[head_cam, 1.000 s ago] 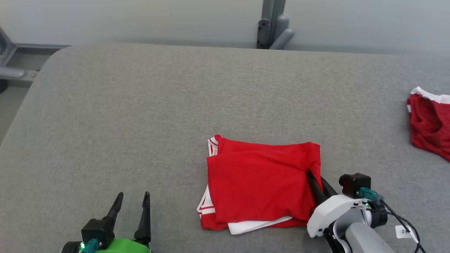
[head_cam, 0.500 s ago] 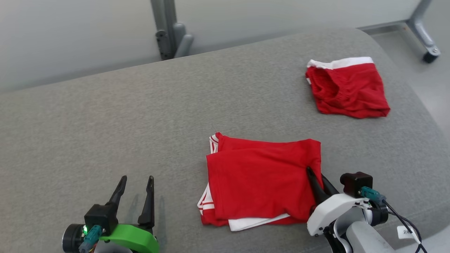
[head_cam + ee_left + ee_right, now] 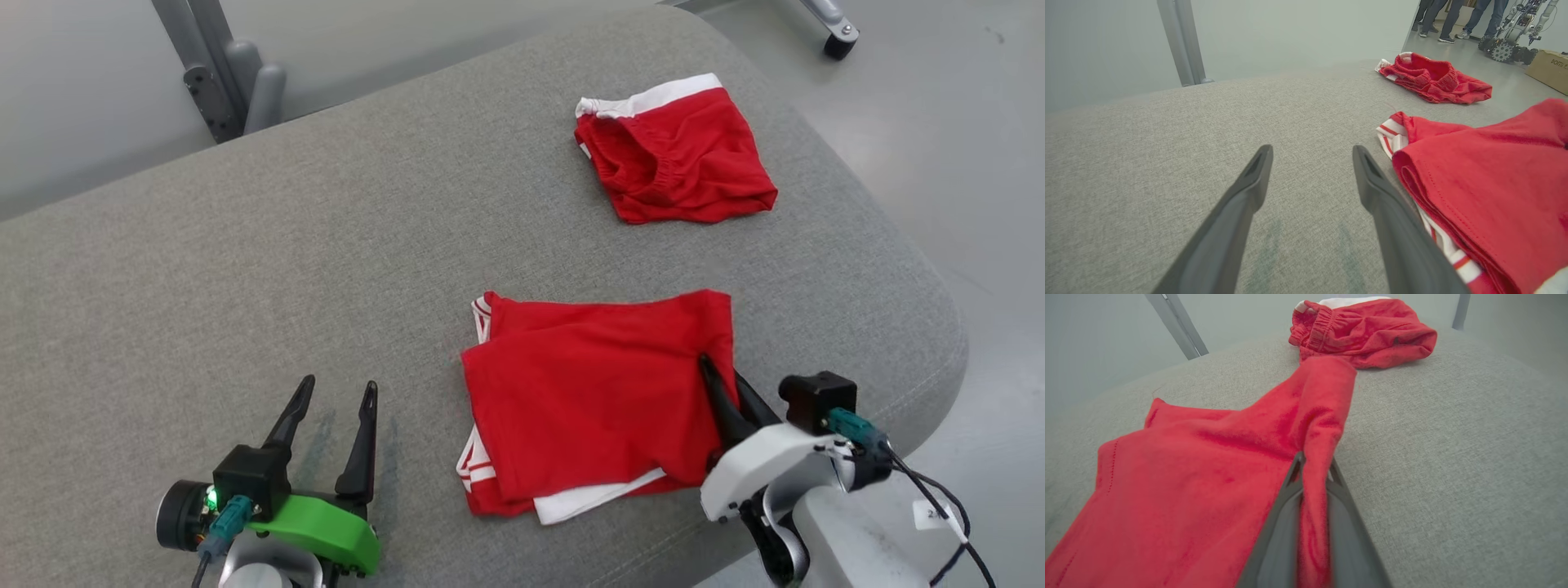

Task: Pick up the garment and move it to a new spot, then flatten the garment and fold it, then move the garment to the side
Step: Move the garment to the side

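The folded garment (image 3: 588, 400), smooth red knit with white striped trim, lies near the rounded right edge of the grey woven desk (image 3: 245, 269). The right gripper (image 3: 718, 369) has its jaws clamped on the garment's right hem. The left gripper (image 3: 340, 384), jaws apart, sits over bare cloth. Crumpled red shorts (image 3: 673, 155) lie well apart.

High head view, low wrist views, shared garment (image 3: 588, 392)

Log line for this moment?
garment: folded | right claw: shut on its edge | left claw: open, empty | shorts: apart, beyond
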